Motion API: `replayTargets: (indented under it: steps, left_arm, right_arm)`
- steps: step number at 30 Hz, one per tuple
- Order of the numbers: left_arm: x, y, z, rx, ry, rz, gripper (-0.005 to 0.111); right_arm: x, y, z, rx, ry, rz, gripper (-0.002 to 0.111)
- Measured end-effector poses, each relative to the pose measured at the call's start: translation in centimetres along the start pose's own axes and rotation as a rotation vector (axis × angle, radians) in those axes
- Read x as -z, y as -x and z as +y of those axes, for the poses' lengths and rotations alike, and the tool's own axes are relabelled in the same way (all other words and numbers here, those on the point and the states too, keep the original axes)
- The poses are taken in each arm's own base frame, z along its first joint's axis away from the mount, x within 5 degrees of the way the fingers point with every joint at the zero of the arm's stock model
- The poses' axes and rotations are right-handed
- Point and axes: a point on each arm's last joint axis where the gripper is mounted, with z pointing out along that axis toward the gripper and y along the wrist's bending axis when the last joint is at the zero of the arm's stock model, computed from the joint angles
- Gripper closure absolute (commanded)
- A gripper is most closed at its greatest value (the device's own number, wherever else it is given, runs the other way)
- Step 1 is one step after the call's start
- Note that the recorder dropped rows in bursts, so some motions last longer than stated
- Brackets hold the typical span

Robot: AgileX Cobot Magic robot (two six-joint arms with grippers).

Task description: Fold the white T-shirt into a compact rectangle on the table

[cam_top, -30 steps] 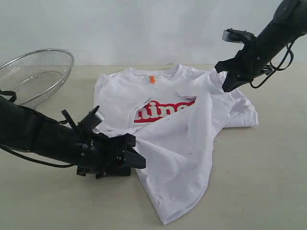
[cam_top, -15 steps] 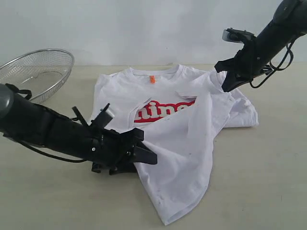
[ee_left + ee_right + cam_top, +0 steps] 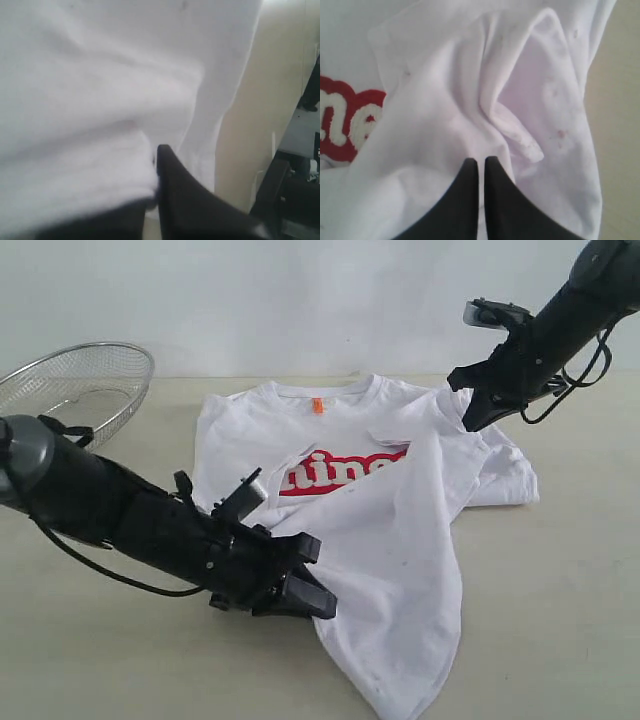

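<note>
Item: white T-shirt (image 3: 380, 530), chest up on the table (image 3: 560, 570), with its lower part crumpled on a slant over the bottom of the red lettering (image 3: 340, 468)
Fold state: judged early, loose flaps and no rectangle yet
Left end effector (image 3: 315, 600): closed on a bunch of cloth at the shirt's edge, nearer the camera than the lettering and slightly left of it; judged a low grip for drawing that side across
Right end effector (image 3: 470, 418): jaws closed together with nothing seen between them, at the rumpled sleeve folds right of the lettering and beyond it; probably steadying or waiting
Wire-mesh basket (image 3: 70, 390): well apart from the lettering at far left, and plays no part
Hidden: a flap covers part of the lettering; the left wrist view is blurred and cloth masks one finger; whether the right tips touch cloth cannot be told; the basket's left rim is cut off
</note>
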Motion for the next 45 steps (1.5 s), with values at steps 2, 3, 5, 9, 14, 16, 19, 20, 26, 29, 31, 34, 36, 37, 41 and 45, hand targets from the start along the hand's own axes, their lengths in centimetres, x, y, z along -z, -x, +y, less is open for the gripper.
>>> replayTargets:
  steps: [2, 3, 5, 9, 14, 16, 19, 20, 26, 29, 31, 34, 36, 37, 41, 45]
  left_arm:
    - [0.0, 0.3, -0.3, -0.013, -0.023, 0.01, 0.102]
    - [0.0, 0.6, -0.6, -0.023, -0.042, 0.011, 0.102]
    - [0.1, 1.1, -1.4, -0.043, -0.083, 0.013, 0.102]
    - [1.2, 2.4, -3.2, -0.106, -0.132, -0.019, 0.102]
    - [4.9, 4.6, -3.8, -0.139, -0.106, -0.152, 0.102]
    - [6.5, 5.4, -3.3, -0.134, -0.076, -0.212, 0.102]
    - [8.8, 7.0, -2.2, -0.12, -0.034, -0.303, 0.102]
    - [9.5, 7.6, -1.9, -0.116, -0.021, -0.334, 0.102]
    - [13.9, 12.1, -1.9, -0.191, 0.076, -0.544, 0.102]
    - [14.9, 14.3, -1.1, -0.197, 0.15, -0.623, 0.102]
    - [14.9, 15.6, -0.2, -0.192, 0.185, -0.653, 0.102]
    - [14.0, 17.9, 1.3, -0.197, 0.197, -0.671, 0.102]
    - [13.4, 19.4, 2.2, -0.206, 0.202, -0.687, 0.102]
    - [13.4, 20.1, 2.3, -0.215, 0.206, -0.702, 0.102]
    - [12.8, 21.9, 3.6, -0.223, 0.231, -0.737, 0.102]
    - [11.9, 22.3, 5.1, -0.206, 0.247, -0.732, 0.102]
  right_arm:
    - [0.0, 0.0, 0.0, 0.003, 0.0, 0.0, 0.108]
    - [0.0, 0.0, 0.0, 0.005, 0.0, 0.0, 0.108]
    - [0.0, 0.0, 0.0, 0.007, 0.0, 0.0, 0.108]
    - [0.0, 0.1, 0.0, 0.009, -0.003, -0.006, 0.108]
    - [0.0, 0.2, -0.1, 0.011, -0.014, -0.025, 0.108]
    - [0.0, 0.2, -0.1, 0.011, -0.014, -0.026, 0.108]
    - [0.0, 0.3, -0.1, 0.014, -0.016, -0.028, 0.108]
    - [0.0, 0.3, -0.1, 0.014, -0.016, -0.028, 0.108]
    - [0.0, 0.3, -0.1, 0.014, -0.016, -0.028, 0.108]
    - [0.0, 0.3, -0.1, 0.014, -0.016, -0.028, 0.108]
    - [0.0, 0.3, -0.1, 0.014, -0.016, -0.028, 0.108]
    - [0.0, 0.3, -0.1, 0.016, -0.016, -0.028, 0.108]
    - [0.0, 0.3, -0.1, 0.016, -0.016, -0.028, 0.108]
    - [0.0, 0.3, -0.1, 0.016, -0.016, -0.028, 0.108]
    - [0.0, 0.3, -0.1, 0.016, -0.016, -0.028, 0.108]
    - [0.0, 0.3, -0.1, 0.016, -0.016, -0.028, 0.108]
